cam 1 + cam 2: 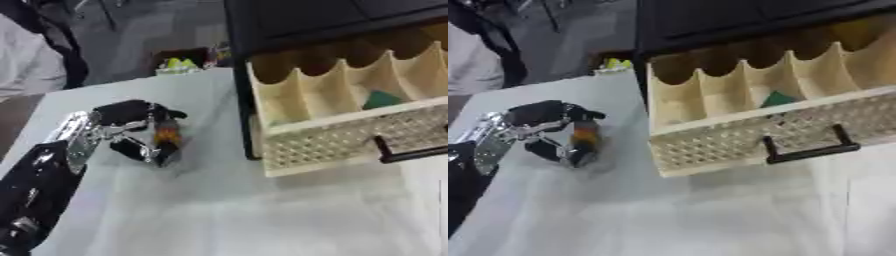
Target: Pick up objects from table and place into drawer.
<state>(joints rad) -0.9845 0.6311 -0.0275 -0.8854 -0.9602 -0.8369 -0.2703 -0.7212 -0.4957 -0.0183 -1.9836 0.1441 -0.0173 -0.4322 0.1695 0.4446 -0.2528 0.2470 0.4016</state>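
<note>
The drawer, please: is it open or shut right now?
Open: the drawer is pulled out from the dark cabinet, its dividers showing.

Left arm (39,185) of a humanoid robot, entering from the lower left. Glossy black shell along the forearm, catching pale reflections. Bright silver metal at the wrist (80,135), shiny and curved. Left hand (131,127) mostly black, with a rounded black back and silver links showing between dark segments. Fingers (138,150) black with silvery, reflective patches near the tips. Markings and screws too blurred to make out.
</note>
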